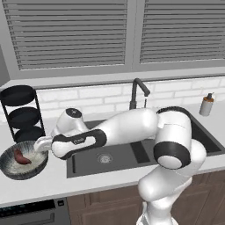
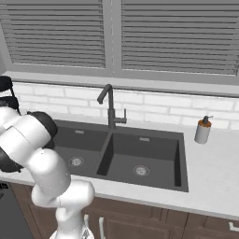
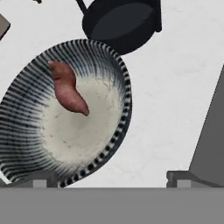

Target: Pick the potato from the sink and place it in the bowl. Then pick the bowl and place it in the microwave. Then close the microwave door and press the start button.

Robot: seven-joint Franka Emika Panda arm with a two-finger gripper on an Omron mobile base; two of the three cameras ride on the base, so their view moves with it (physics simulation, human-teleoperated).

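Note:
The reddish-brown potato [image 1: 20, 156] [image 3: 68, 89] lies inside the ribbed grey-blue bowl [image 1: 27, 172] [image 3: 74, 140], against its inner wall. The bowl stands on the counter left of the dark double sink [image 1: 114, 161] [image 2: 140, 156]. My gripper [image 1: 39, 146] [image 3: 109, 180] hovers just above the bowl's right rim, open, with nothing between its fingers. In the hand view its fingertips [image 3: 40, 182] straddle the bowl's near edge, and the sink's corner [image 3: 210, 144] shows at the right.
A black tiered rack [image 1: 22, 114] [image 3: 120, 22] stands right behind the bowl. The dark faucet [image 1: 137, 90] [image 2: 109, 105] rises behind the sink, and a soap dispenser [image 1: 206, 104] [image 2: 203, 130] stands at its right. A dark appliance front [image 1: 30, 213] sits below the counter.

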